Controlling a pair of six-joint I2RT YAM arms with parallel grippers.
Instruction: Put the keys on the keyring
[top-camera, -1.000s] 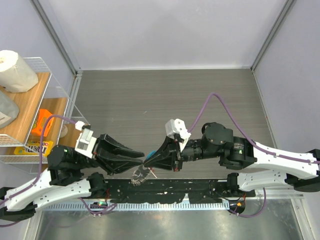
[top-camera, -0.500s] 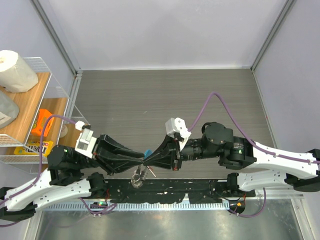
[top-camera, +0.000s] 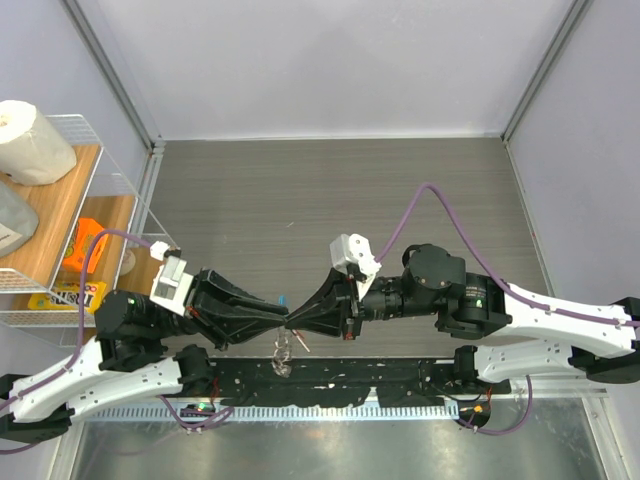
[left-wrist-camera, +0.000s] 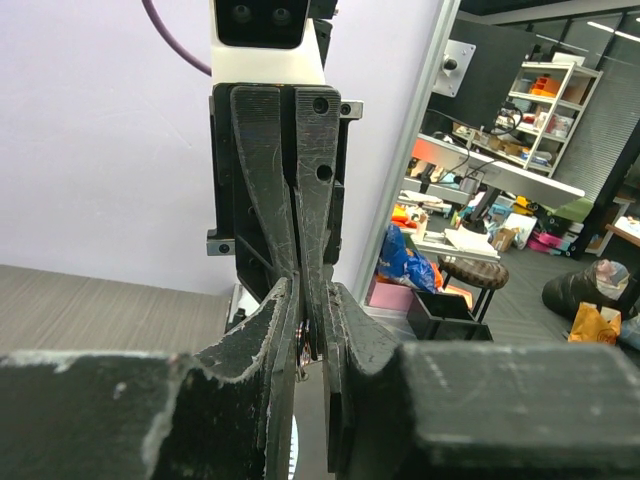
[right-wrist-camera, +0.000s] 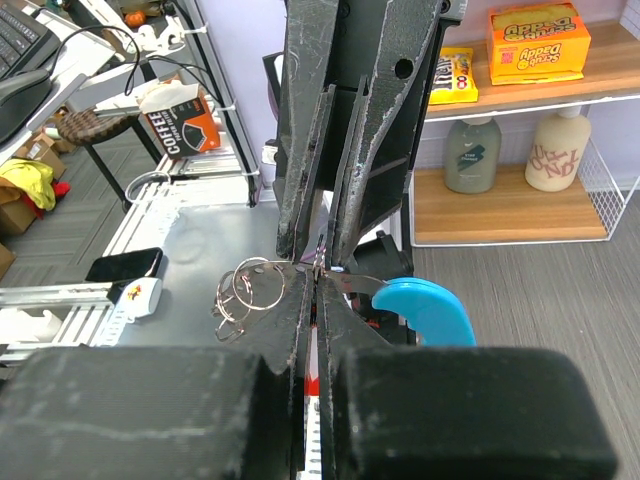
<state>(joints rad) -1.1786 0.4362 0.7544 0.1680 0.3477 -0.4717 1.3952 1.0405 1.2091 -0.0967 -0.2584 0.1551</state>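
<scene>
Silvery loops of the keyring (right-wrist-camera: 250, 290) dangle from the spot where my two grippers meet tip to tip, above the near edge of the table (top-camera: 300, 190). My left gripper (top-camera: 283, 322) has its fingers drawn close on the ring wire, with the loops hanging to one side and the blue tag (right-wrist-camera: 430, 308) jutting out to the other. My right gripper (top-camera: 294, 321) faces it with fingers pressed almost together, a sliver of red showing in the slit between them. The key (top-camera: 303, 344) pokes out just below its tips, beside the loops. Whether the key sits on the wire, I cannot tell from any view.
</scene>
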